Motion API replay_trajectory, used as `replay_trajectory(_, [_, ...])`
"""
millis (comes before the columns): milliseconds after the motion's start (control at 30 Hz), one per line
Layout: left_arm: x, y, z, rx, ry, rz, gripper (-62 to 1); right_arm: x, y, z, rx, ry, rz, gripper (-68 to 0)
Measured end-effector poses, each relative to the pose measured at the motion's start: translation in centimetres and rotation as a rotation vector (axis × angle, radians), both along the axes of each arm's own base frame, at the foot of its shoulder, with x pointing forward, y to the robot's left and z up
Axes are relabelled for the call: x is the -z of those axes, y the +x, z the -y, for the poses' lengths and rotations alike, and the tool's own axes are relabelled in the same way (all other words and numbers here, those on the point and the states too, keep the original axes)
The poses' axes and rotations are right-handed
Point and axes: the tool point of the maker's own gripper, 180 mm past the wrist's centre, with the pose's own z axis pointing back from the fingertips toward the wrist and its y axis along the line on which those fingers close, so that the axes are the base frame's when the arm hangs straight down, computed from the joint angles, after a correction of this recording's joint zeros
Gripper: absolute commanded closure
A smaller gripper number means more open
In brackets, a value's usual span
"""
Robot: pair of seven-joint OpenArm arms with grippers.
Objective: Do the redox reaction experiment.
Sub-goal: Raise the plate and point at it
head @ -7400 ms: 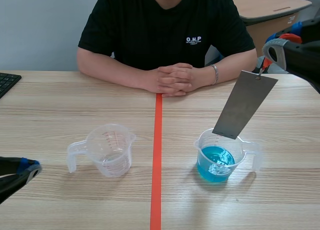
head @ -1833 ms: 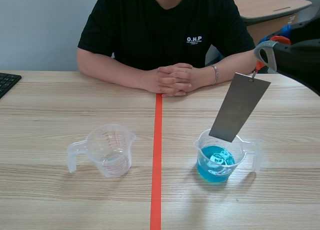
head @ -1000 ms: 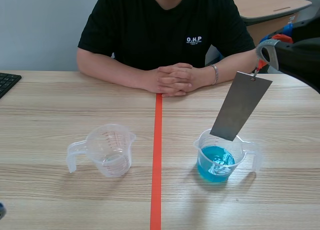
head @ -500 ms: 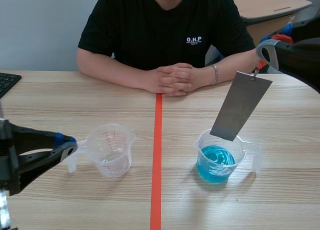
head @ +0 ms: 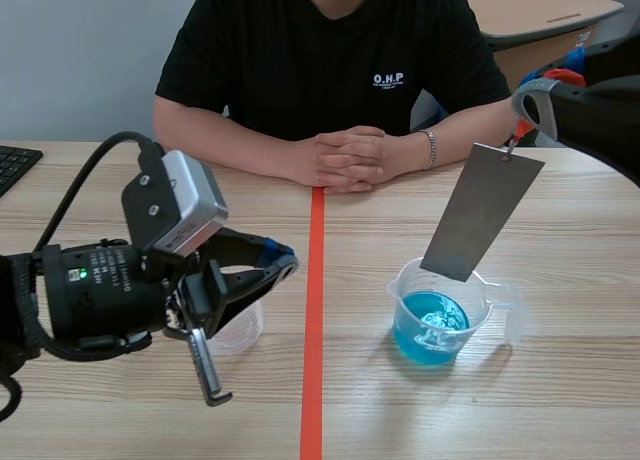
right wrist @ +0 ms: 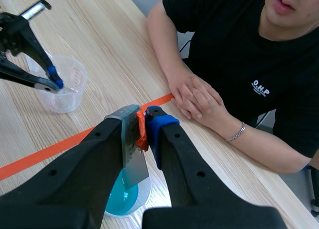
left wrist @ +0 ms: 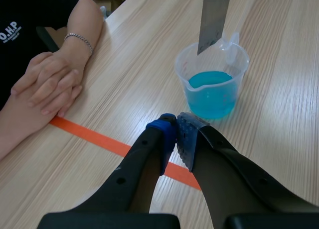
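Dull grey metal strip (head: 483, 212) at the right of the frame, clear beaker (head: 405, 292) of bright blue liquid (head: 415, 342) below it, orange-red tape line (head: 314, 380) down the middle, pale wood-grain table (head: 100, 180), black left gripper (head: 283, 263) tipped in blue, black shirt (head: 300, 60) with white lettering at the top.

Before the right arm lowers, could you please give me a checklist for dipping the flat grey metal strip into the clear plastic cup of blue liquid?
1. The right gripper is shut on the red-orange clip holding the flat grey metal strip: ok.
2. Its lower end hangs over the clear plastic cup of blue liquid: ok.
3. Cup upright: ok.
4. Strip hanging straight: not ok, tilted.
5. The left gripper, shut, is away from that cup: ok.
6. The person's clasped hands are away from it: ok.
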Motion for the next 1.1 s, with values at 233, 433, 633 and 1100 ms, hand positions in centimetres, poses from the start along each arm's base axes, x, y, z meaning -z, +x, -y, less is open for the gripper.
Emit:
replay_trajectory(233, [0.7,1.4,2.9,0.018,0.012,0.041,-4.6,0.0,0.0,0.0,0.000,0.000,0.000,-1.7])
replay_trajectory(433, [2.3,2.2,4.9,0.027,0.025,0.032,-4.6,0.0,0.0,0.0,0.000,0.000,0.000,-1.7])
replay_trajectory(633, [2.9,2.5,6.5,0.049,0.032,0.038,-4.6,0.0,0.0,0.0,0.000,0.000,0.000,-1.7])
replay_trajectory(1100, [3.3,2.2,8.3,0.084,0.024,0.032,-4.6,0.0,0.0,0.0,0.000,0.000,0.000,-1.7])
